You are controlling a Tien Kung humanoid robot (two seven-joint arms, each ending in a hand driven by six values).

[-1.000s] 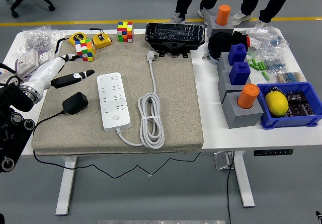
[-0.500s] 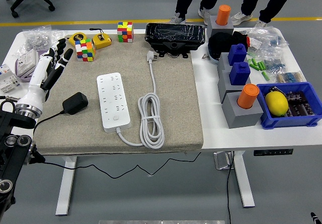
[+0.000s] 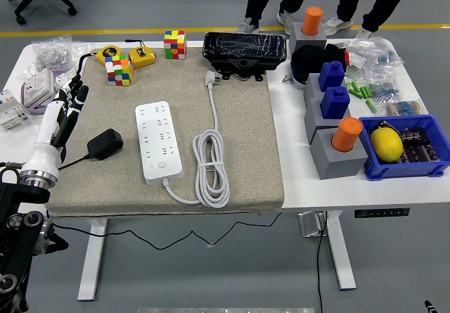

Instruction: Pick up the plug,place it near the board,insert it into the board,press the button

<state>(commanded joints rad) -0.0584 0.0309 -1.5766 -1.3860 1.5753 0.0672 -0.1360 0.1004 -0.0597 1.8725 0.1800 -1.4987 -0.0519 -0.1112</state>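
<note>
A black plug (image 3: pixel 105 144) with a thin black cable lies on the beige mat (image 3: pixel 239 137), left of the white power board (image 3: pixel 158 142). The board lies lengthwise, its button (image 3: pixel 161 164) near the front end. My left hand (image 3: pixel 70 102) hovers at the mat's left edge, behind and to the left of the plug and apart from it. Its fingers are stretched out, pointing away from me, and hold nothing. Of the right arm only a fingertip shows, at the bottom right corner.
The board's white cord (image 3: pixel 211 160) lies coiled to its right, ending in a white plug (image 3: pixel 209 79). Rubik's cubes (image 3: pixel 118 69), a tape measure (image 3: pixel 143 57) and a black case (image 3: pixel 245 51) line the back. Grey blocks (image 3: pixel 337 151) and a blue bin (image 3: pixel 404 148) stand right. People's legs show at the far side.
My left hand has pulled back to the left and slightly toward me, turning from side-on with spread fingers to a narrow edge-on pose. The plug and board have not moved.
</note>
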